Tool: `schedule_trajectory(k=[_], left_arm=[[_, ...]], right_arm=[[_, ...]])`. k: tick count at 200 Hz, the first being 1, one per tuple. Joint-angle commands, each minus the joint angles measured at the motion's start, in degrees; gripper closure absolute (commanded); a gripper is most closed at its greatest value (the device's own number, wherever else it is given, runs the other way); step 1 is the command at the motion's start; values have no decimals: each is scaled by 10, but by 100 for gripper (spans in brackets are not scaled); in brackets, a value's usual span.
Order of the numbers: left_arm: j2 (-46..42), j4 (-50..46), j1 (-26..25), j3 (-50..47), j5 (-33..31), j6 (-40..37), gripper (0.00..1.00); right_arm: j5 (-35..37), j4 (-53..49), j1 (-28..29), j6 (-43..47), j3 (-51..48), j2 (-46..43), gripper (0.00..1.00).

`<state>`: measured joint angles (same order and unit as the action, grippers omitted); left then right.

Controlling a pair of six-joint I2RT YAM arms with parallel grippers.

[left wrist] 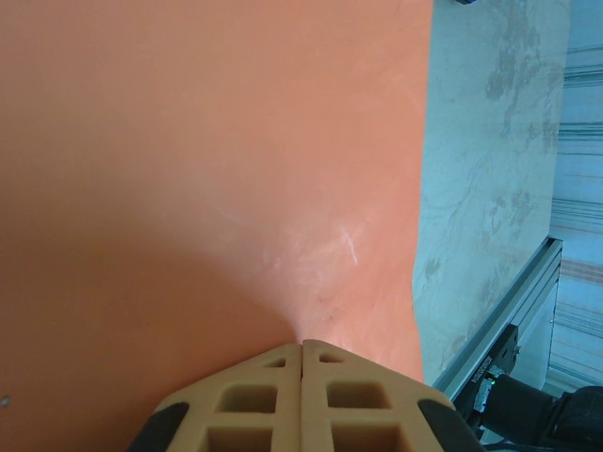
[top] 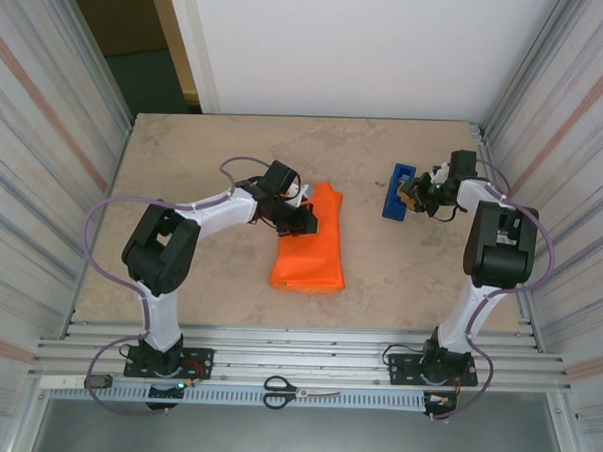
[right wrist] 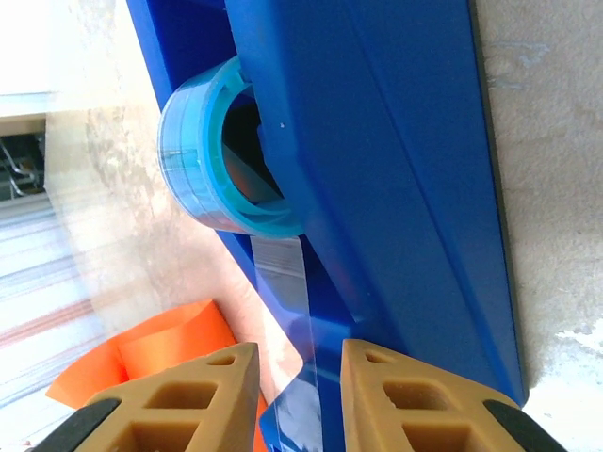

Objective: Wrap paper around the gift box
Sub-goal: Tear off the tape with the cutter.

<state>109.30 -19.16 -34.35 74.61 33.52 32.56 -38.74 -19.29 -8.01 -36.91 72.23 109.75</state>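
Pinning the folded paper (top: 310,256) mid-table, likely over the hidden gift box, with the left gripper (left wrist: 301,347) pressed together against it, right gripper (right wrist: 300,358) spread around tape (right wrist: 283,273) at the dispenser (right wrist: 396,169); sealing apparently left.

No readable text, rail label (left wrist: 479,363) too small — illegible

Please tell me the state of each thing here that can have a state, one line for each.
Thin orange paper sheet: folded over into a bundle.
Left tool: shut, tips at the paper.
Blue plastic tape dispenser: clear tape strip drawn out from its roll.
Right tool: open, one finger on each side of the strip.
Black-handled scissors: closed.
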Motion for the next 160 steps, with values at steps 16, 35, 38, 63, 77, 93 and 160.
schedule_trajectory(k=[16, 35, 38, 63, 77, 93, 160], left_arm=[[47, -39, -8, -28, -36, -19, 100], [47, -38, -8, -27, -36, -18, 100], [47, -38, -8, -27, -36, -18, 100], [48, -38, -8, -27, -35, -17, 100], [47, -37, -7, -27, -35, -18, 100], [47, -36, -8, -28, -35, -17, 100], [48, -36, -8, -29, -32, -18, 100]], right_arm=[[-11, -2, -4, -8, -9, -26, 75], [-19, 1, -4, -8, -9, -21, 79], [-19, 0, -3, -8, -9, -21, 79], [-17, -1, -4, -9, -9, -19, 78], [-17, -2, -4, -8, -7, -16, 77], [-19, -2, -3, -8, -4, -12, 79], [-18, -7, -2, -5, -1, -9, 81]])
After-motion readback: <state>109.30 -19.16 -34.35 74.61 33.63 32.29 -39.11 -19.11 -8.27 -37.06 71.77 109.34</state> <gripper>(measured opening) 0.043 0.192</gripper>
